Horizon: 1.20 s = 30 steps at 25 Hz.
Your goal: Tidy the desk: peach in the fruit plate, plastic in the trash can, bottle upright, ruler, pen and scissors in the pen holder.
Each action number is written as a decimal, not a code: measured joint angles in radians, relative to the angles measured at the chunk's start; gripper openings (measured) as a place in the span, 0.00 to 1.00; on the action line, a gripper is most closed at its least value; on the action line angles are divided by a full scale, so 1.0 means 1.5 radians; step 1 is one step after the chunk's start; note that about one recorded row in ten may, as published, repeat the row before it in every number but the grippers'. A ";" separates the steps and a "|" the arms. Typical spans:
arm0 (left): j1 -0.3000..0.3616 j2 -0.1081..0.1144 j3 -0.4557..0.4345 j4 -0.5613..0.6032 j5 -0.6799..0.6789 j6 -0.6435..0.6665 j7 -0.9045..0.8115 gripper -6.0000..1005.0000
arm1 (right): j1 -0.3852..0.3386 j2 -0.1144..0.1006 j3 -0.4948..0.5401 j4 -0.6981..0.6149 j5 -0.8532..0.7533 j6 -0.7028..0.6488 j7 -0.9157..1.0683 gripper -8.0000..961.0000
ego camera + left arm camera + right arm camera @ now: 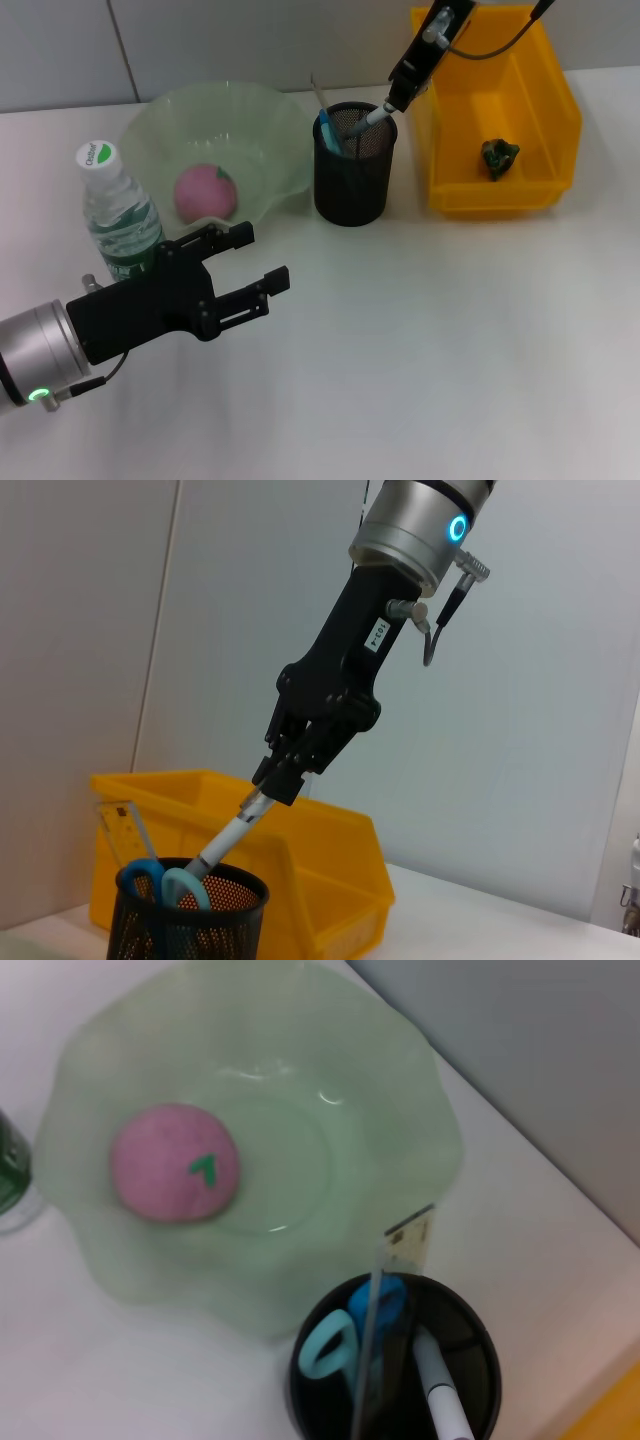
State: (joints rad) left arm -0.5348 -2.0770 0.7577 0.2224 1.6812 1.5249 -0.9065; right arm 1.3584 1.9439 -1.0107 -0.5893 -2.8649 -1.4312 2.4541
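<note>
In the head view, the right gripper (393, 103) reaches down from above and is closed on the upper end of a pen (370, 120), a slim white-and-grey stick that leans with its lower end inside the black mesh pen holder (352, 180). Blue scissors (328, 133) handles and a clear ruler (318, 92) also stand in that holder. Just beside the holder on the robot's left sits the pale green fruit plate (270, 130) with wavy edges, and the pink peach (206, 193) lies in it. A bottle (115, 212) with a white cap stands upright next to the plate. On the holder's other side is the yellow trash can (545, 110), with a crumpled dark green piece of plastic (498, 158) on its floor. The left gripper (252, 262) hangs over the white worktop (450, 340) in front of the bottle, its fingers spread open and holding nothing.

The left wrist view shows the scene from the side: the right gripper (272, 784) clamps the pen (232, 835) at a slant, its tip dipping below the pen holder (190, 920) rim beside the scissors (165, 885) loops, with the ruler (125, 830) and trash can (320, 870) behind.

The right wrist view looks straight down: the peach (175, 1162) with a green mark lies in the fruit plate (330, 1050), and the pen holder (470, 1340) mouth shows the scissors (350, 1325), ruler (385, 1310) edge and pen (440, 1385) inside.
</note>
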 joint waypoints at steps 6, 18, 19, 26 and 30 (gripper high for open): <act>0.004 0.000 0.001 0.000 0.000 0.003 0.000 0.75 | 0.000 0.007 -0.008 0.010 -0.015 0.029 0.020 0.14; 0.007 0.002 0.004 0.001 -0.001 0.006 0.000 0.75 | -0.071 0.055 -0.003 -0.125 0.008 0.058 -0.001 0.57; 0.008 0.003 0.004 0.004 -0.001 0.006 0.000 0.75 | -0.095 0.064 -0.003 -0.170 0.025 0.056 -0.005 0.57; 0.008 0.004 0.004 0.008 -0.001 0.006 0.001 0.75 | -0.284 0.090 -0.015 -0.414 0.212 0.059 -0.022 0.58; 0.008 0.004 0.004 0.008 -0.001 0.007 0.001 0.75 | -0.376 0.087 -0.041 -0.466 0.323 0.092 -0.038 0.58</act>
State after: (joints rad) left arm -0.5230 -2.0704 0.7640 0.2347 1.6796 1.5347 -0.9052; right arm 0.7945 2.0744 -1.0716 -1.2887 -2.3807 -1.2933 2.3967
